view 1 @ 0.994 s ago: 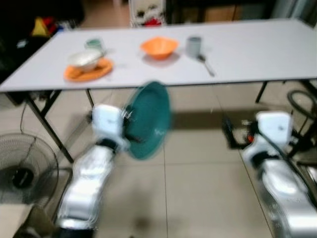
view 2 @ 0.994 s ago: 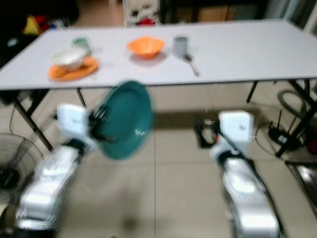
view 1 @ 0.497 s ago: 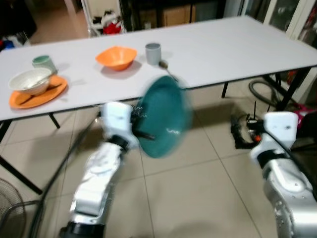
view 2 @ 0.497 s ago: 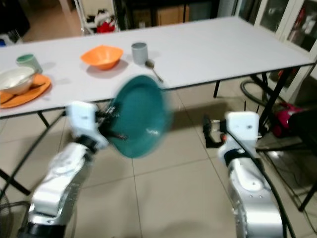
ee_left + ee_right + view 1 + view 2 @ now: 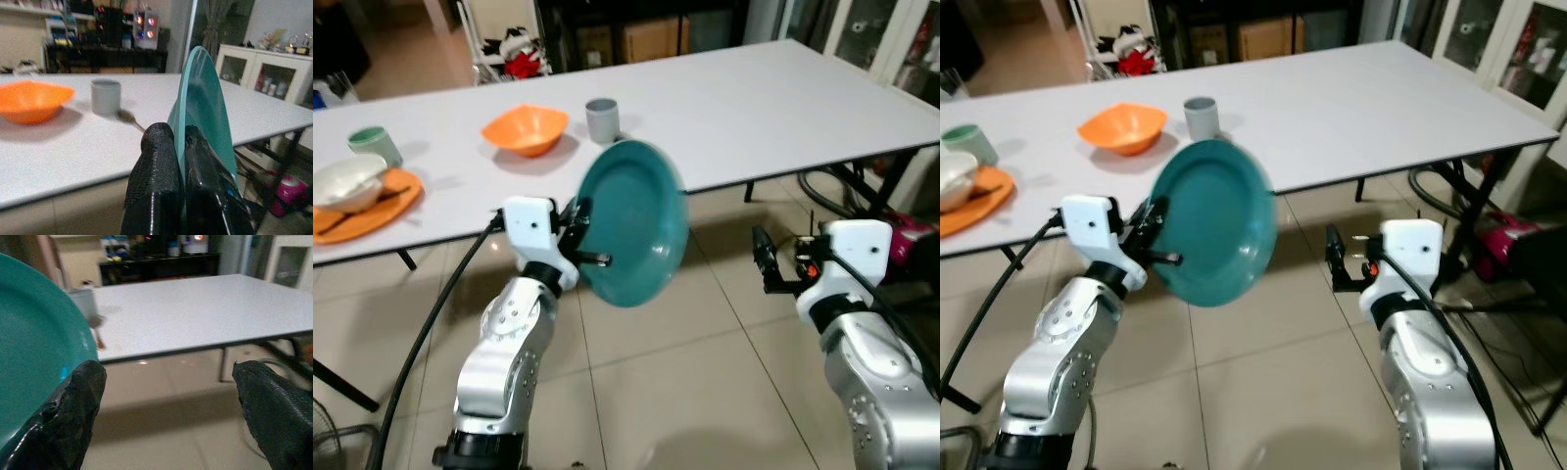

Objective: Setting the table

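Left gripper [image 5: 590, 257] pinches the teal plate [image 5: 636, 220] on edge before the table's [image 5: 783, 98] near edge; right gripper [image 5: 171, 406] spread wide, holding nothing.

Left gripper [image 5: 590, 257] raised at ten o'clock, fingers [image 5: 156, 161] clamped tight on plate [image 5: 634, 220]. Right gripper [image 5: 766, 264] level at three o'clock, spread wide.

Plate [image 5: 634, 223] stands on edge before the table [image 5: 783, 98]; bowl [image 5: 525, 128] left of cup [image 5: 601, 119], spoon [image 5: 128, 117] apparently just beside it.
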Controlling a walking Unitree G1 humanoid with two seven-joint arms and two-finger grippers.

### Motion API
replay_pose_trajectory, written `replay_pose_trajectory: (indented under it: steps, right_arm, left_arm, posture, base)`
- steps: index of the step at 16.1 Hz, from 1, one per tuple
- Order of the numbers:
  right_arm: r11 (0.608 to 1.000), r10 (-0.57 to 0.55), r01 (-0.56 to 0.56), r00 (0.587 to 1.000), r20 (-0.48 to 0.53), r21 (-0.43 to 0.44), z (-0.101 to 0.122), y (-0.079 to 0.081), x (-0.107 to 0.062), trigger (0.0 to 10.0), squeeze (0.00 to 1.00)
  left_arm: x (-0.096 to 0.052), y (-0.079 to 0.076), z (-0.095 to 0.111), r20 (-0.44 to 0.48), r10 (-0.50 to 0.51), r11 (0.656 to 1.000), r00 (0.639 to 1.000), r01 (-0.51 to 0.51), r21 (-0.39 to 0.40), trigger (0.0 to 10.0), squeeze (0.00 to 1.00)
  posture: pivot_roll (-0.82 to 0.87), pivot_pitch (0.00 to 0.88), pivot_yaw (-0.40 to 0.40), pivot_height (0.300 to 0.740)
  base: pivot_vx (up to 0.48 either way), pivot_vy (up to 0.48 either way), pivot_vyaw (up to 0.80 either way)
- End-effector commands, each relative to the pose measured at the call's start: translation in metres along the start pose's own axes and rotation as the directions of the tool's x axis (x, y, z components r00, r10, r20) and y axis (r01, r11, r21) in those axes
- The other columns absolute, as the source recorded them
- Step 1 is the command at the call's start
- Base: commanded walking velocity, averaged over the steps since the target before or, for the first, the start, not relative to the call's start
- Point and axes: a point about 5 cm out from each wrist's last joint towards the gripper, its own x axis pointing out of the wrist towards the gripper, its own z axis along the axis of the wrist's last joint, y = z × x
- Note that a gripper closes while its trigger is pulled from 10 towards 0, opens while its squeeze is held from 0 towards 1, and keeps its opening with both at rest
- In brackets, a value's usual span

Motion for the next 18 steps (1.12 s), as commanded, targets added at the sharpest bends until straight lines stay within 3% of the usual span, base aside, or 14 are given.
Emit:
replay_pose_trajectory:
  steps: [1, 4, 7, 18]
  right_arm:
    - [0.997, 0.058, -0.059, 0.998, 0.024, 0.045, 0.008, 0.007, 0.002, 10.0, 0.00]
    - [0.993, 0.101, -0.102, 0.995, 0.017, 0.067, 0.007, 0.008, 0.004, 10.0, 0.00]
    - [0.985, 0.170, -0.170, 0.985, 0.002, -0.019, 0.007, 0.016, 0.005, 10.0, 0.00]
    - [0.977, 0.201, -0.202, 0.979, 0.023, 0.060, 0.008, 0.017, 0.003, 10.0, 0.00]
  left_arm:
    - [-0.002, 0.016, 0.011, 0.038, 0.053, 0.998, 0.998, -0.054, 0.023, 10.0, 0.00]
    - [-0.004, 0.023, 0.015, 0.048, 0.088, 0.996, 0.995, -0.089, 0.008, 10.0, 0.00]
    - [-0.007, 0.022, 0.016, 0.045, 0.079, 0.996, 0.996, -0.080, 0.026, 10.0, 0.00]
    - [-0.005, 0.021, 0.017, 0.045, 0.075, 0.997, 0.996, -0.075, 0.006, 10.0, 0.00]
  posture:
    - [0.01, 0.000, 0.070, 0.740]
    - [0.02, 0.000, 0.062, 0.740]
    - [0.03, 0.000, 0.055, 0.740]
    - [0.03, 0.000, 0.061, 0.740]
  base:
    - [0.337, 0.000, 0.00]
    - [0.341, 0.000, 0.00]
    - [0.344, 0.000, 0.53]
    - [0.342, 0.000, 0.07]
